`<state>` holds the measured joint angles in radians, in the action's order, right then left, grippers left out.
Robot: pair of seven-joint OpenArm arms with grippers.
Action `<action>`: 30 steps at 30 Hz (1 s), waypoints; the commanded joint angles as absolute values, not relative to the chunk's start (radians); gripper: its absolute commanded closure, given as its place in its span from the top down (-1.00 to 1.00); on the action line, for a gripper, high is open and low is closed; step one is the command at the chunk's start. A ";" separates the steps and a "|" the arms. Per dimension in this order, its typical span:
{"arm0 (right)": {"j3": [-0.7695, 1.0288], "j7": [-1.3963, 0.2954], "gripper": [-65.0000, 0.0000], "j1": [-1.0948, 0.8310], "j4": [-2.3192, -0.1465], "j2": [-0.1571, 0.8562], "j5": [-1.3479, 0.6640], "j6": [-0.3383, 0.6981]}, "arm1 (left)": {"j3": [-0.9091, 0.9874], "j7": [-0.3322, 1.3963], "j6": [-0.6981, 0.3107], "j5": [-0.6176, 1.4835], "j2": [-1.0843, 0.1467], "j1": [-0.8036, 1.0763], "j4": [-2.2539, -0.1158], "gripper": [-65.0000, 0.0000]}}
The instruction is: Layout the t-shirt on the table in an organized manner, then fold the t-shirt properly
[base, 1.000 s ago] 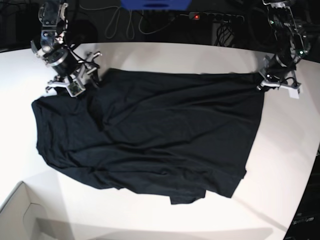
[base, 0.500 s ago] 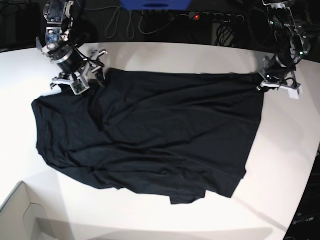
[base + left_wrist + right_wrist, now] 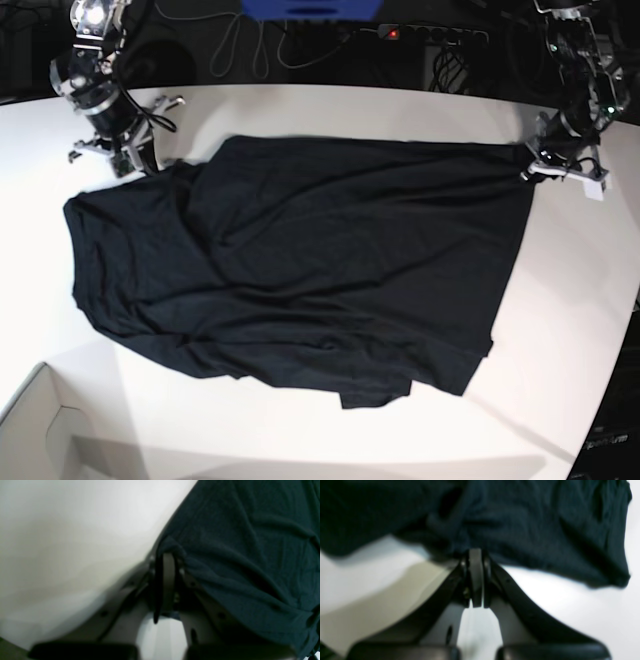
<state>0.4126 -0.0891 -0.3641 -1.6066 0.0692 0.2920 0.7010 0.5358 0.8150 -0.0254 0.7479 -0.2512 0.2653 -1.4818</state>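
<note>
- I see the t-shirt (image 3: 300,270), plain black and wrinkly, spread over the middle of the table (image 3: 350,110), a large white top with a curved far edge.
- The shirt lies mostly flat. Its near edge is ragged, with a loose flap sticking out at the near right, and creases run across the body.
- My left gripper (image 3: 533,165) sits at the shirt's far right corner. In the left wrist view the jaws are clenched together on a bunched fold of fabric there.
- My right gripper (image 3: 140,160) sits at the shirt's far left edge. In the right wrist view its jaws are pressed together with their tips at the hem; I judge it holds no cloth.
- The fabric between the two grippers is drawn fairly straight along the far side.
- A pale cardboard box corner (image 3: 40,430) shows at the near left, apart from the shirt.
- I judge the shirt light, soft and limp: it will sag and fold under its own weight and will not hold any shape I give it.
- It should slide easily on the smooth table, so dragging can flatten it.
- I judge corners and hems the best holds, since a thin pinch in mid-cloth only raises a bunch.
</note>
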 commanded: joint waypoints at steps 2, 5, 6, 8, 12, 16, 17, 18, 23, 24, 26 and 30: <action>0.418 -0.064 -1.00 -0.384 -1.629 0.077 0.278 0.698 | 0.539 0.831 -0.004 0.733 -0.265 0.268 -1.491 -1.00; 0.417 -0.064 -1.00 -0.410 -1.652 0.077 0.278 0.698 | 0.539 0.831 -0.004 0.733 -0.265 0.268 -1.504 -1.00; 0.414 -0.064 -1.00 -0.426 -1.666 0.076 0.278 0.698 | 0.539 0.831 -0.004 0.733 -0.265 0.268 -1.512 -1.00; 0.409 -0.064 -1.00 -0.433 -1.687 0.067 0.277 0.698 | 0.539 0.831 -0.004 0.733 -0.265 0.268 -1.517 -1.00; 0.346 -0.074 -1.00 -0.437 -1.698 0.036 0.283 0.698 | 0.539 0.831 -0.004 0.733 -0.265 0.268 -1.517 -1.00; 0.303 -0.076 -1.00 -0.440 -1.682 0.030 0.285 0.698 | 0.539 0.831 -0.004 0.733 -0.265 0.268 -1.517 -1.00; 0.297 -0.076 -1.00 -0.440 -1.675 0.030 0.285 0.698 | 0.539 0.831 -0.004 0.733 -0.265 0.268 -1.517 -1.00; 0.286 -0.076 -1.00 -0.440 -1.666 0.030 0.285 0.698 | 0.539 0.831 -0.004 0.733 -0.265 0.268 -1.517 -1.00; 0.245 -0.076 -0.86 -0.441 -1.649 0.028 0.285 0.698 | 0.539 0.831 -0.004 0.733 -0.265 0.269 -1.517 -1.00; 0.232 -0.076 -0.79 -0.441 -1.650 0.027 0.285 0.698 | 0.539 0.831 -0.004 0.733 -0.265 0.269 -1.517 -1.00; 0.206 -0.076 -0.64 -0.441 -1.650 0.027 0.285 0.698 | 0.539 0.831 -0.004 0.733 -0.263 0.269 -1.517 -1.00; 0.171 -0.076 -0.45 -0.429 -1.653 0.027 0.283 0.698 | 0.539 0.831 -0.004 0.733 -0.263 0.268 -1.517 -1.00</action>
<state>0.1699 -0.0963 -0.4294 -1.6386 0.0231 0.2932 0.6991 0.5350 0.8265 -0.0143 0.7341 -0.2516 0.2680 -1.5036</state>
